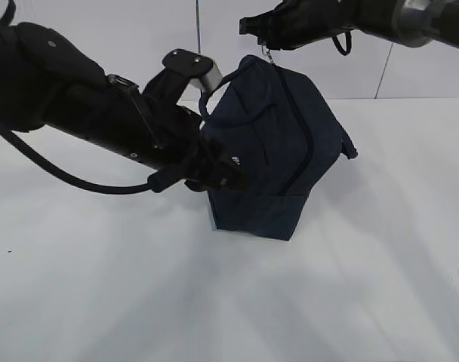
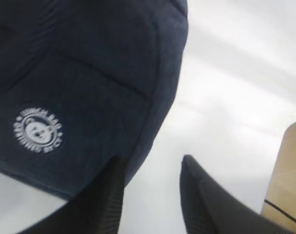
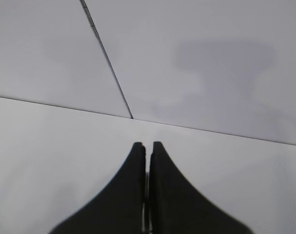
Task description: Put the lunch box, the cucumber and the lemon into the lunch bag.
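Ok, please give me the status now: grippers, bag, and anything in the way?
Left gripper open beside bag. Right gripper shut on zipper pull, bag tilted up. Lunch box, cucumber, lemon not in view. Nothing in the way.

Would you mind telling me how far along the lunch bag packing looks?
No lunch box, cucumber or lemon is in view, so they may already be inside. The right hand, shut, lifts the lunch bag by its zipper pull. The left hand stands open beside it. Zipper state unclear.
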